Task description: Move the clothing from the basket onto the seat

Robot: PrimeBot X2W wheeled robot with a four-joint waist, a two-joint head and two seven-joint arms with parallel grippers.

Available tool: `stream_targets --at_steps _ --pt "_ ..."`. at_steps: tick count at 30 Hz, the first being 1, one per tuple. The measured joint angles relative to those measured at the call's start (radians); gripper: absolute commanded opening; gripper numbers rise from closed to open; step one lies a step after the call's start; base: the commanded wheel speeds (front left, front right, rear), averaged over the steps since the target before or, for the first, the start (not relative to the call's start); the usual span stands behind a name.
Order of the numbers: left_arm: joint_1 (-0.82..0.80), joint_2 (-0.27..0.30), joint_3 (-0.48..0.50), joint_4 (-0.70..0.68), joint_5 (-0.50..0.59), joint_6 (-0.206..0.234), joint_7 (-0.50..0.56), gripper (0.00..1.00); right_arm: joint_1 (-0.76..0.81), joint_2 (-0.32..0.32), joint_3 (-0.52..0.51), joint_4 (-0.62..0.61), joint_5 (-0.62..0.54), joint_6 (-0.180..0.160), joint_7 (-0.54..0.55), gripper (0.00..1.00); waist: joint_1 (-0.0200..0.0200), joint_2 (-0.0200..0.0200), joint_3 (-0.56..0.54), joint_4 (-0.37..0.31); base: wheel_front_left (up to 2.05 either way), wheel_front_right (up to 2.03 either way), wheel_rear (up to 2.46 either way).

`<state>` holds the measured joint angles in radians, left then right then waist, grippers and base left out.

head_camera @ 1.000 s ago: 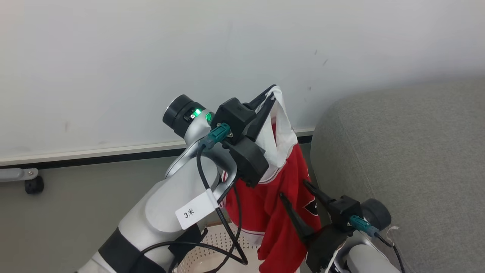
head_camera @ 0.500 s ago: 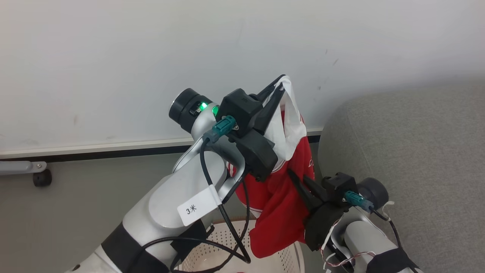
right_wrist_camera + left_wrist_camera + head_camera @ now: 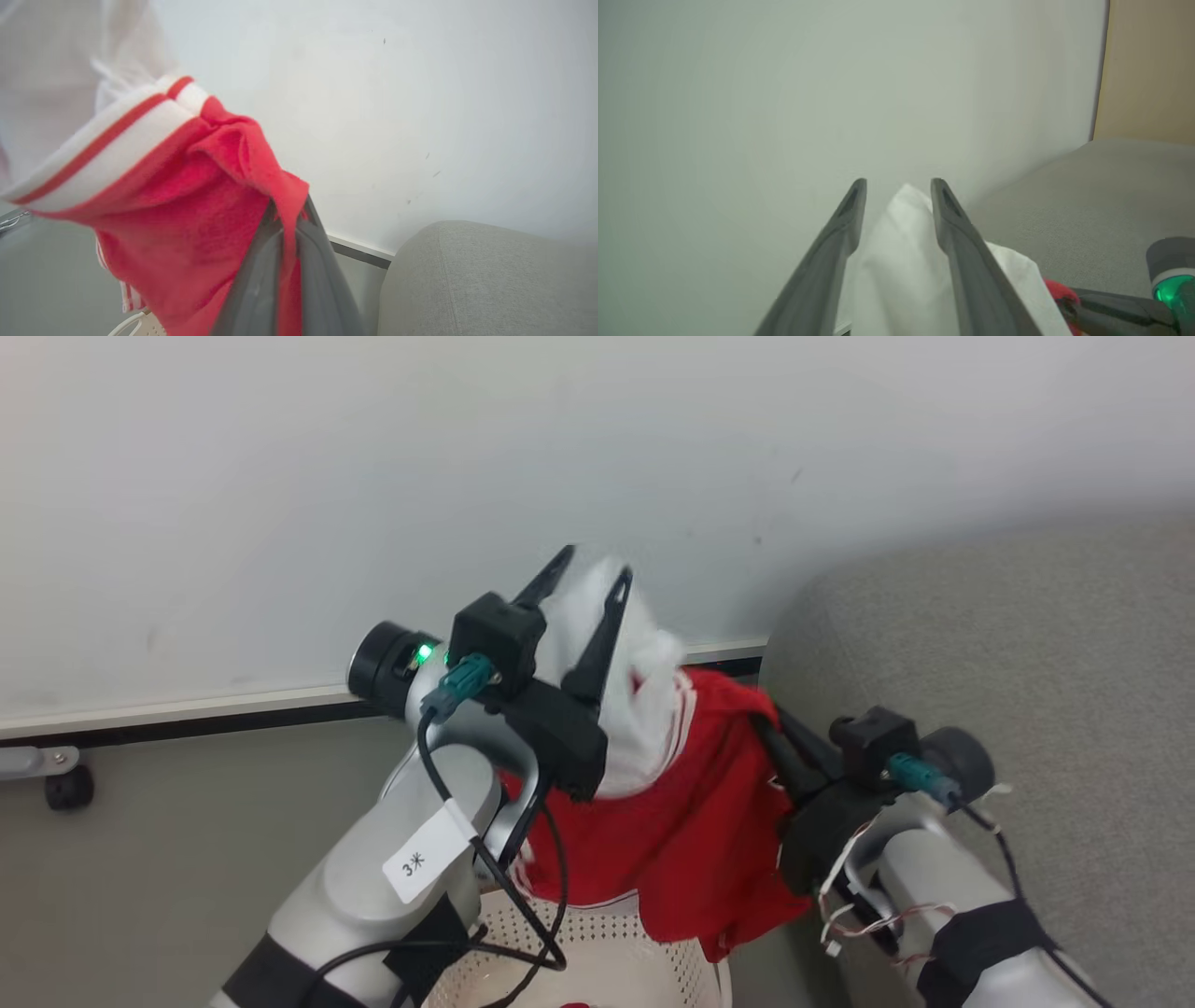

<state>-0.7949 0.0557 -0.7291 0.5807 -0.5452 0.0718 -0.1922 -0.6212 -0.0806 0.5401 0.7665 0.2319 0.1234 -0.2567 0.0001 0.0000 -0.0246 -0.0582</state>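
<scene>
A red garment (image 3: 691, 831) with a white panel (image 3: 644, 709) and stripes hangs in the air above the cream perforated basket (image 3: 607, 952). My left gripper (image 3: 590, 574) stands open and points up at the wall, with the blurred white fabric (image 3: 901, 261) loose between its fingers. My right gripper (image 3: 767, 723) is shut on the red cloth (image 3: 196, 200) at the garment's right side, its fingertips buried in the fold. The grey sofa (image 3: 1027, 663) rises just right of both arms. A sliver of red (image 3: 574, 1003) shows at the basket's bottom.
A white wall with a dark baseboard (image 3: 187, 723) stands close behind the arms. A small black caster (image 3: 70, 789) on a metal leg sits at the far left on the grey floor. A beige panel (image 3: 1148, 70) borders the wall beyond the sofa.
My left gripper has gone from shut on the white panel to open, and the white fabric has slipped down. My right gripper has closed on the red cloth and risen. The head camera shifted.
</scene>
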Motion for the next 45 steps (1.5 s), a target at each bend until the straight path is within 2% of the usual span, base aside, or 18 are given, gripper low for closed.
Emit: stream_targets --at_steps 12,23,39,45 --pt "0.157 -0.001 0.004 0.032 -0.016 0.013 -0.038 1.0 -0.033 -0.099 -0.031 -0.043 0.001 0.0 0.0 0.0 0.0 0.0 0.005 -0.063 0.0 0.0 0.0" --pt "0.265 0.004 -0.014 0.029 -0.015 0.013 -0.051 1.0 -0.05 -0.17 -0.053 -0.105 0.0 0.001 0.0 0.0 0.0 0.0 0.007 -0.149 0.0 0.0 0.0" --pt "0.325 0.002 -0.051 -0.035 0.002 -0.002 -0.057 1.0 -0.083 -0.263 -0.082 -0.171 -0.003 0.001 0.0 0.0 0.0 0.0 0.02 -0.307 0.0 0.0 0.0" --pt "0.328 -0.002 -0.068 -0.061 0.014 -0.002 -0.057 1.0 -0.088 -0.316 -0.099 -0.192 -0.004 0.001 0.0 0.0 -0.0001 0.0 0.048 -0.34 0.0 0.0 0.0"
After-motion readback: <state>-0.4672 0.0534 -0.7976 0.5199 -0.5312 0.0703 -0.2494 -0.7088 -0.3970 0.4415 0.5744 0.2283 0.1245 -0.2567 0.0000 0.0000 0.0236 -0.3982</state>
